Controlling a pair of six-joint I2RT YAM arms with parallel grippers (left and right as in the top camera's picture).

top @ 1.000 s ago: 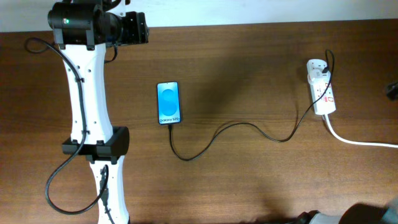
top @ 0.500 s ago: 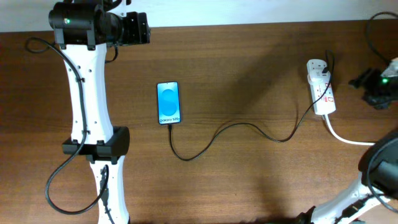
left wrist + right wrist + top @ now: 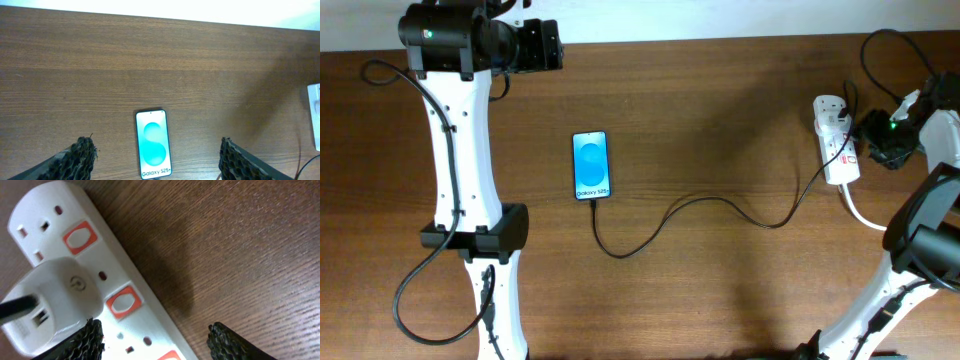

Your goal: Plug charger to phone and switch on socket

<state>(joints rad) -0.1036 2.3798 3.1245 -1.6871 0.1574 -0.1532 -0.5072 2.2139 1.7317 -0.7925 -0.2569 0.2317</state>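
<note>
Phone point(image 3: 591, 166) lies screen-up on the table point(image 3: 720, 100), the charger point(image 3: 700, 203) meeting its bottom edge and trailing to the socket point(image 3: 837, 145). Right gripper point(image 3: 873, 140) hangs just beside the socket, its 2 fingers spread, empty. Left gripper point(image 3: 548, 47) gapes wide, holding nothing.

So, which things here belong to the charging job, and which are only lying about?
For the job:
- phone
- charger cable
- power strip
- white plug sitting in the strip

Not part of it:
- the strip's thick white cord
- the left arm's own black cables
</note>
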